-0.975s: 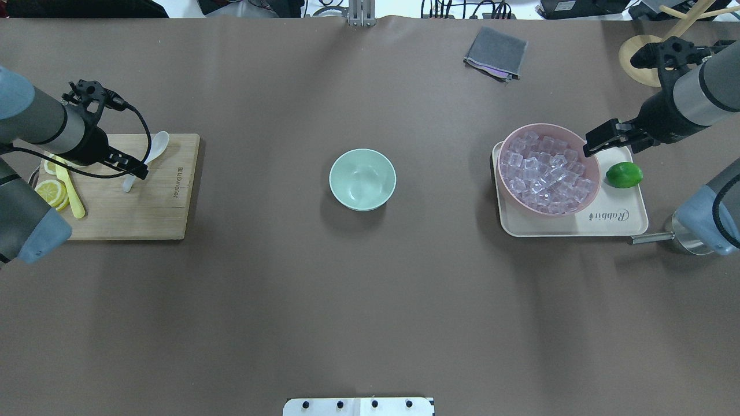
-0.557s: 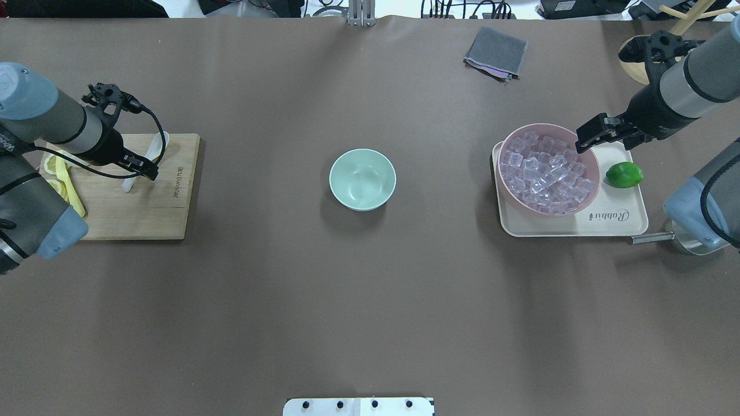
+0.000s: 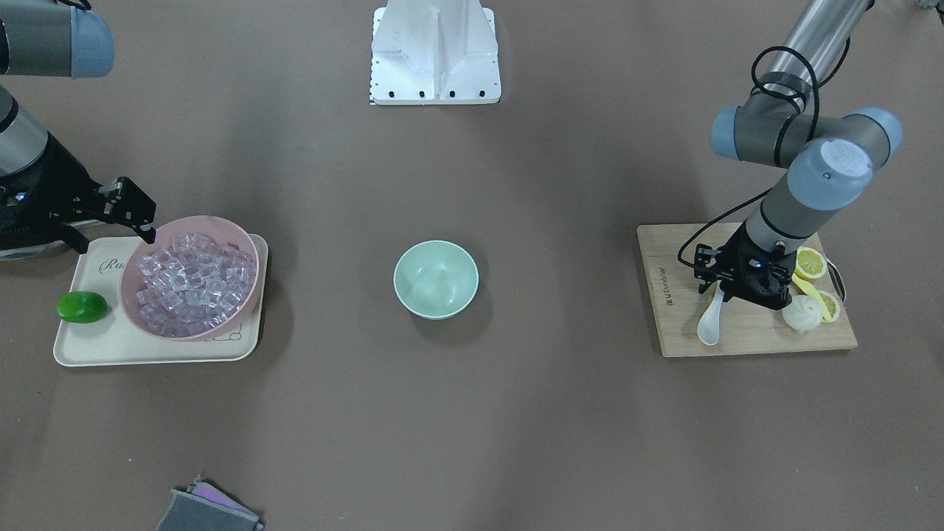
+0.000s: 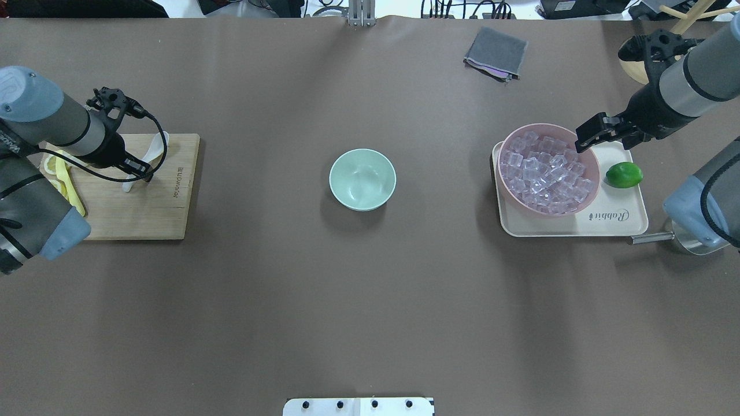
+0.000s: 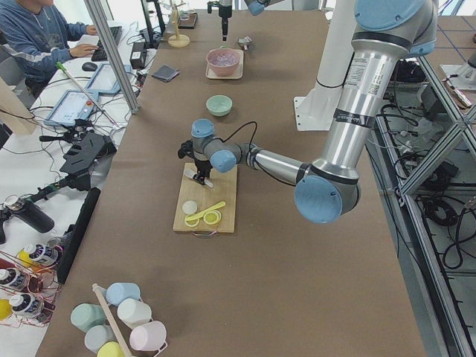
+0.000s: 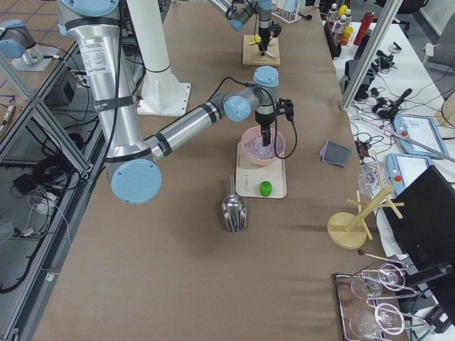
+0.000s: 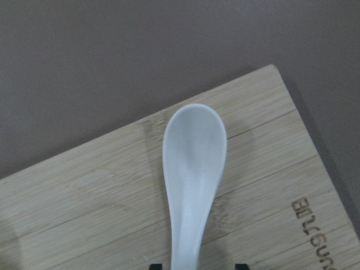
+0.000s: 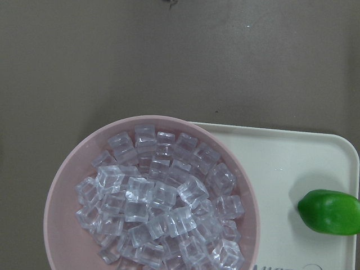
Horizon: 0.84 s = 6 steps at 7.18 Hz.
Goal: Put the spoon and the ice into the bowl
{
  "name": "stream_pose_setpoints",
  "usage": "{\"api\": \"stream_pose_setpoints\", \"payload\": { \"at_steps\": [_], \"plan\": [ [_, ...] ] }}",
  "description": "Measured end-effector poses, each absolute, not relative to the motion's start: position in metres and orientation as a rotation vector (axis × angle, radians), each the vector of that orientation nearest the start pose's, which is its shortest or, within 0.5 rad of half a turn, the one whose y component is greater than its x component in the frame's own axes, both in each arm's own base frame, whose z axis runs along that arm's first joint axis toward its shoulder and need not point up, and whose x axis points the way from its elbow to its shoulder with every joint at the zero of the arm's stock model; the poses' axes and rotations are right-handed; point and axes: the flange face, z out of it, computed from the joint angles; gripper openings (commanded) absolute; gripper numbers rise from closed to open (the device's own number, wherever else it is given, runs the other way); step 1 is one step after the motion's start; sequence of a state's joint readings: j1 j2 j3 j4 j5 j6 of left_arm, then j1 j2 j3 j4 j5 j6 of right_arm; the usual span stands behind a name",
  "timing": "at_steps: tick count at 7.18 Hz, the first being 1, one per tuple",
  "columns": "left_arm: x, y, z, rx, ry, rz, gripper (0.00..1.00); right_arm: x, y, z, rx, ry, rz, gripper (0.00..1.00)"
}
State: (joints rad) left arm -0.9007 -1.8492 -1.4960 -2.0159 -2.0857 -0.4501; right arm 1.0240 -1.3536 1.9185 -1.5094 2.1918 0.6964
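Spoon [image 4: 155,148] lies on the wooden board [image 4: 144,214] at the far left of the bench [image 4: 370,300], not yet lifted. Overhead, its long axis runs 1 to 7 o'clock, scoop at the 1 o'clock end and handle toward 7.

Left claw [image 4: 141,172] sits over the handle. In the left wrist view both tips show at the bottom edge with the handle between them and a gap on each side, so it is released and straddling, not gripping. Judgement: the next move is to close on the handle, and the claw is already lined up across the axis.

Mint bowl [image 4: 362,179] is well apart from the spoon, at its 3 o'clock, and looks empty.

Ice [image 4: 546,170] is all heaped in the pink bowl [image 4: 500,169] on the cream tray [image 4: 613,222], at 3 o'clock of the mint bowl. A lime [image 4: 624,174] sits just beside the pink bowl.

Right claw [image 4: 585,136] hovers at the pink bowl's 1 o'clock rim and carries nothing visible. It is released, not clenched.

The left arm is nearer the spoon, the right arm nearer the ice. Judgement: early stage, neither item delivered.
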Motion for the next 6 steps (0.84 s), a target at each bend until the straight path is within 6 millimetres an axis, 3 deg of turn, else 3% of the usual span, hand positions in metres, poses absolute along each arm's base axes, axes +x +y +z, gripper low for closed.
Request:
{"api": "stream_pose_setpoints", "payload": {
  "at_steps": [3,4,5,6],
  "plan": [
    [0.327,-0.549,0.488,0.291,0.778,0.392,0.00,-0.223,-0.511,0.373,0.145,-0.840,-0.055,0.91],
    [0.329,-0.551,0.469,0.309,0.797,0.389,0.00,-0.223,-0.511,0.373,0.146,-0.841,-0.055,0.91],
    [0.335,-0.554,0.435,0.323,0.841,0.362,0.00,-0.223,-0.512,0.373,0.146,-0.840,-0.054,0.91],
    [0.351,-0.556,0.386,0.318,0.911,0.303,0.00,-0.223,-0.512,0.373,0.146,-0.840,-0.054,0.90]
  ]
}}
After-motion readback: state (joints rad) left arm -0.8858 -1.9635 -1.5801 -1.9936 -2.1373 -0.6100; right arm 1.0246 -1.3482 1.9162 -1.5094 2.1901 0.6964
